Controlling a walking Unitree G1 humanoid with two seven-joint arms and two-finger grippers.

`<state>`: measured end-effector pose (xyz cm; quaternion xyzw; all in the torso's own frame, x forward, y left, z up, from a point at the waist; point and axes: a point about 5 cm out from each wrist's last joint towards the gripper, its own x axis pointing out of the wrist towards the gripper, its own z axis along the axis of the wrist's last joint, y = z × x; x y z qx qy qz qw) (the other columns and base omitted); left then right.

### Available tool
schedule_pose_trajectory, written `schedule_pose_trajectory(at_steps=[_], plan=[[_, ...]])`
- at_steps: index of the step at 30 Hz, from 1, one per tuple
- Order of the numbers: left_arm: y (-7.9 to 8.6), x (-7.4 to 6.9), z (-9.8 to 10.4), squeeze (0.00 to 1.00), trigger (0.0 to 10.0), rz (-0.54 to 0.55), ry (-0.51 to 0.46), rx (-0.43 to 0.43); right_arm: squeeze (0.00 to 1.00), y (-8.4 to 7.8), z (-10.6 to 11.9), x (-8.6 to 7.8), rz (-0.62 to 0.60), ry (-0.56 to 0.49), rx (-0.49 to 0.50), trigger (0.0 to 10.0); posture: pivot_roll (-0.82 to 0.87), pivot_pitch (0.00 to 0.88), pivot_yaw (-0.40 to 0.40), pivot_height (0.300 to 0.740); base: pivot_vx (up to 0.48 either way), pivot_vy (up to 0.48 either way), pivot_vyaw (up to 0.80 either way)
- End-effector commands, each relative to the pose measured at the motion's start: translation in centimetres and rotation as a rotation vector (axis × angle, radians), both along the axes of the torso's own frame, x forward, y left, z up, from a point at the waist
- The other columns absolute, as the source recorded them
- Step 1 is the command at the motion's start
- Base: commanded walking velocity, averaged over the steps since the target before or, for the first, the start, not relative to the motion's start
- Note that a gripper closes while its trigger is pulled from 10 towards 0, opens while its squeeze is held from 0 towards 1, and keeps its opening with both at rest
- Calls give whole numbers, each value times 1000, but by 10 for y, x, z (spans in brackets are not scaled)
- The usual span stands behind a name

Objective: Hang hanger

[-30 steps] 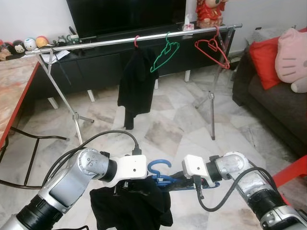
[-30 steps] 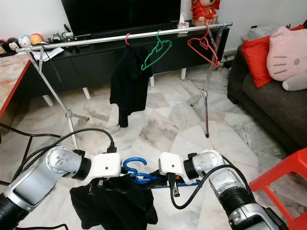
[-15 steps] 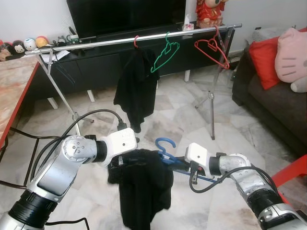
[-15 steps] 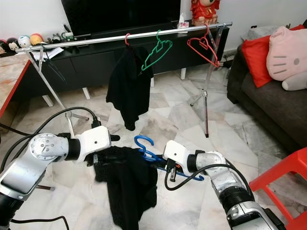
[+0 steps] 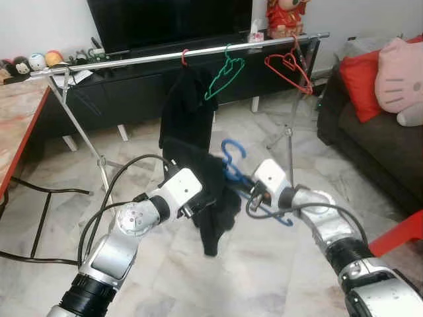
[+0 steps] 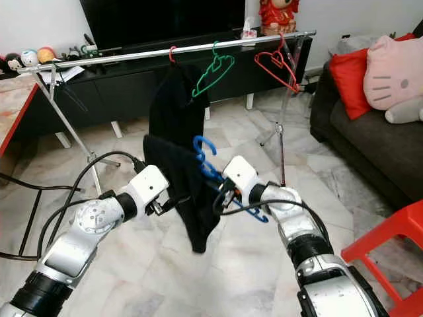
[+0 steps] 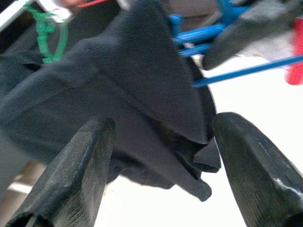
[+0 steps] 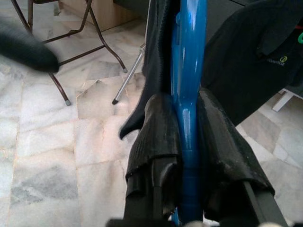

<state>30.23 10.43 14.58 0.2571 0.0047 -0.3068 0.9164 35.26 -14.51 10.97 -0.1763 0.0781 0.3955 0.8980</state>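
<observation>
A blue hanger (image 5: 230,149) carrying a black garment (image 5: 213,198) is held up in front of the silver clothes rail (image 5: 132,61), below its height. My right gripper (image 5: 255,192) is shut on the hanger's blue bar (image 8: 188,94), seen clamped between the fingers in the right wrist view. My left gripper (image 5: 192,208) is in front of the garment's left side with its fingers (image 7: 71,179) spread apart, the black garment (image 7: 137,99) lying just beyond them. On the rail hang another black garment (image 5: 185,112) on a red hook, an empty green hanger (image 5: 225,71) and an empty red hanger (image 5: 291,66).
The rail's tripod legs (image 5: 99,155) stand on the marble floor before a black TV console (image 5: 132,99). A dark sofa (image 5: 377,139) with a red cushion and pink plush is at right, a red chair (image 5: 403,234) lower right, and a table edge (image 5: 20,132) at left.
Both arms have lifted the blue hanger and its black garment a little way up and forward toward the rail. The garment now hangs free.
</observation>
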Motion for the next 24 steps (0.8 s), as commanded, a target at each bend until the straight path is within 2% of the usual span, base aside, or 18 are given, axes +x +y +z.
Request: schedule_pose_trajectory(at_steps=[1, 7, 12, 18, 24], plan=[[-1, 0, -6, 0, 10000, 94, 13, -1, 0, 13, 25, 10, 18, -81, 47, 0, -124, 0, 49, 740, 0, 0, 0], [-4, 2, -13, 0, 10000, 210, 47, -27, 0, 18, 29, 11, 35, -81, 48, 0, -121, 0, 47, 740, 0, 0, 0], [-10, 0, -24, 0, 10000, 240, 94, -14, 0, 26, 34, 11, 76, -70, 43, 0, -125, 0, 47, 740, 0, 0, 0], [-15, 0, -24, 0, 10000, 273, 112, -26, 0, 30, 37, 9, 99, -67, 41, 0, -124, 0, 45, 740, 0, 0, 0], [-22, -1, -24, 0, 10000, 253, 136, -29, 0, 35, 43, 7, 136, -61, 43, 0, -122, 0, 42, 740, 0, 0, 0]])
